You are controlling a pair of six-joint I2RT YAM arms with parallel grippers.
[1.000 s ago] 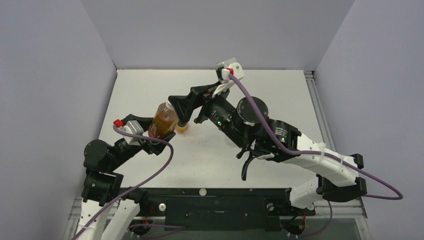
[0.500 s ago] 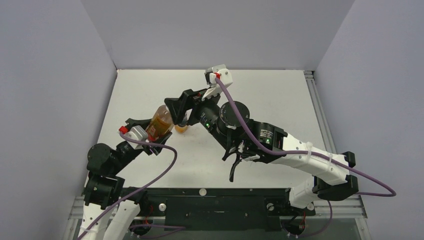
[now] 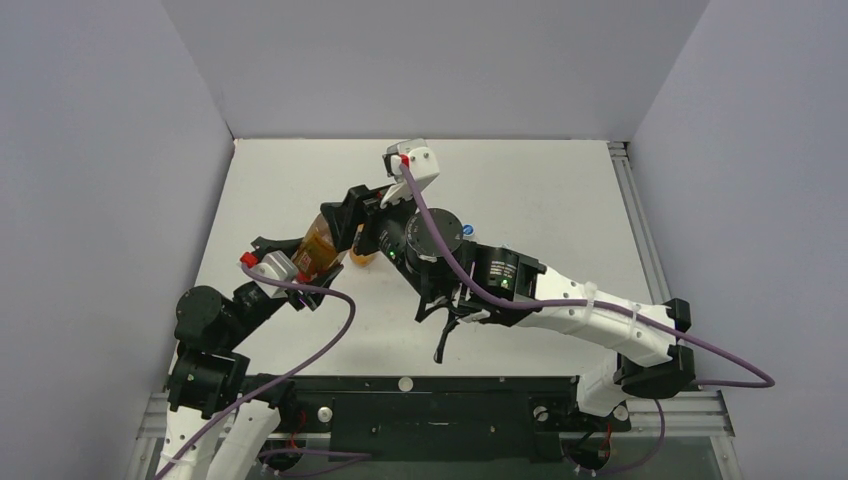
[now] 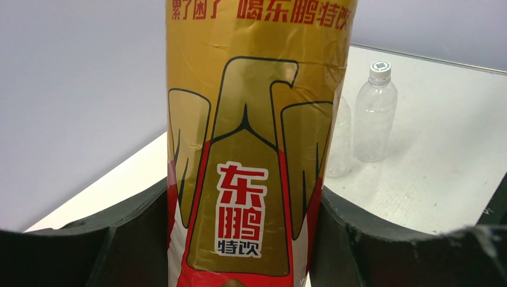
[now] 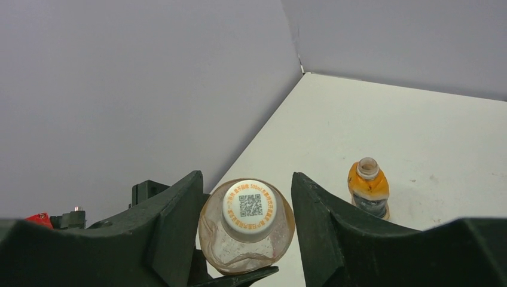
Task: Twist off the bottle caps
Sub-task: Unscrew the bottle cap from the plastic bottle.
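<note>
My left gripper (image 4: 244, 200) is shut on the body of the reddish-brown bottle (image 4: 257, 119), which has a gold and red label, and holds it tilted above the table. In the top view this bottle (image 3: 322, 240) sits between the two arms. My right gripper (image 5: 246, 191) hovers over its top, open. Its fingers flank the white cap (image 5: 249, 206) with a gap on each side. The orange bottle (image 5: 368, 190) stands on the table with a bare neck. A clear bottle (image 4: 375, 116) with a white cap (image 4: 380, 67) stands further off.
The white table (image 3: 560, 200) is walled by grey panels at the back and on both sides. The right arm (image 3: 520, 290) stretches across the middle of the table. The orange bottle (image 3: 363, 257) stands just beside the held bottle.
The right gripper has swung left over the held bottle and its jaws have narrowed round the cap. The left arm has kept the bottle about where it was.
</note>
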